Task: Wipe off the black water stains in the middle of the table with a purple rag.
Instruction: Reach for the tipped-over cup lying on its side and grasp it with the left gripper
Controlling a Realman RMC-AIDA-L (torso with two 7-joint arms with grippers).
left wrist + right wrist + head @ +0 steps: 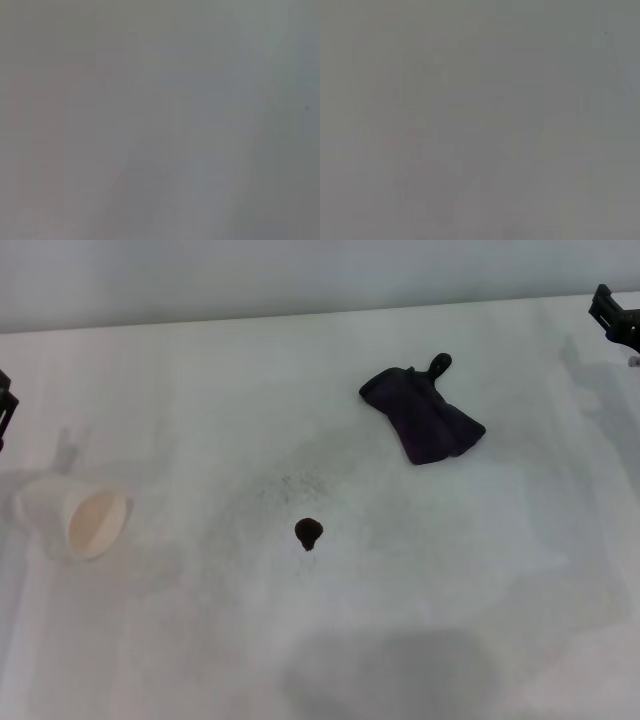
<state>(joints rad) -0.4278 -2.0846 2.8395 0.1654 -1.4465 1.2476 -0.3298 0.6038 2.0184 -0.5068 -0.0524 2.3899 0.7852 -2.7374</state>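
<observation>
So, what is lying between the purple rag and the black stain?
Nothing: the head view shows only bare table with faint grey speckles between the purple rag and the black stain.

Counter (480, 620): 1, white and matte, carrying all items listed below.

Purple rag (425, 415): 1, dark, folded into a fan shape, with 1 small loop at its far corner.

Black water stain (308, 532): 1, a small teardrop-shaped blot, with a patch of faint grey speckles just beyond it, too fine to count.

Paper cup (78, 518): 1, white, lying on its side.

Claws: 2 in part, the left claw (5, 410) at the left edge of the head view and the right claw (617, 315) at the far right corner.

Wrist views: 2, each showing only plain grey surface, 0 countable items.
</observation>
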